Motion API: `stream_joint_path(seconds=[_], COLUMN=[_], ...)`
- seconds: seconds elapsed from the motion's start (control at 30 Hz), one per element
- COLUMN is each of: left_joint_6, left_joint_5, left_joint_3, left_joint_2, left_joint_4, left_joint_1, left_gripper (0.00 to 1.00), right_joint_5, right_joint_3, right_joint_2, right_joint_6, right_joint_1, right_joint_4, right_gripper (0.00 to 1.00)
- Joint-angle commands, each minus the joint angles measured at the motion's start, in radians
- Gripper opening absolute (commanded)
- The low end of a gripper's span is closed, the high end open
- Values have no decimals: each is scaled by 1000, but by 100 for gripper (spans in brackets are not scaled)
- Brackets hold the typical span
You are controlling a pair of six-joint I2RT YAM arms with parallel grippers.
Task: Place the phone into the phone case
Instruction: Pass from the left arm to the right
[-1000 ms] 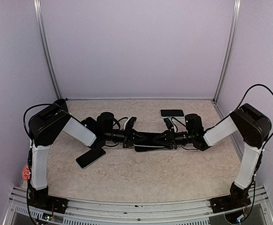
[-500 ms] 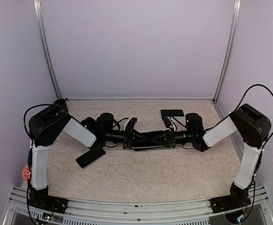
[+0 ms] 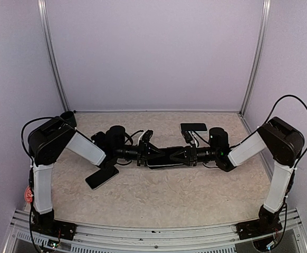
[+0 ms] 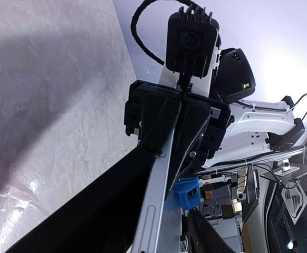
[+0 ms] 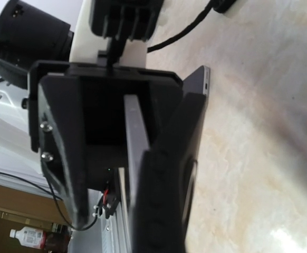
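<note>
Left pincer (image 3: pixel 154 156) has loosened since earlier: fingers now slightly spread about phone's (image 4: pixel 161 205) 9 o'clock end. Right pincer (image 3: pixel 179 156) pinches 3 o'clock end, above table (image 3: pixel 159 203) centre. Phone likely stiff, slick, light, glass breakable; best held across long edges.

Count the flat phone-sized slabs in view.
3. Left slab lies by the left arm; back slab lies rear right; held slab sits in the right hand at centre. Arms may hide more.
</note>
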Motion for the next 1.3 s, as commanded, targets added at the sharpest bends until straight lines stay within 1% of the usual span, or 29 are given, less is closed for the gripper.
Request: stream_joint_path(seconds=[0.0,0.2,0.6,0.93,1.07,1.27], left_joint_6=[10,61,153,291,299,298], left_joint_5=[-21,-30,-61,-172,-170,-138], left_joint_3=[-16,-40,-58,-90,-106,-109], left_joint_2=[-54,-100,-177,-277,-295,-291], left_joint_4=[-47,-99,-215,-348,-341,-298], left_joint_1=[32,55,77,92,90,64], left_gripper=[42,47,50,56,58,67], right_joint_5=[-29,-31,-39,-86,-125,-171], right_joint_3=[-28,-41,-52,-61,-62,-70], right_joint_2=[6,4,-4,-47,-66,-99], right_joint_6=[-25,-23,-15,-54,-72,-97], right_joint_1=[9,-2,-17,-27,-27,-27], right_joint_4=[42,53,70,68,88,118], right_gripper=[1,0,0,0,0,0])
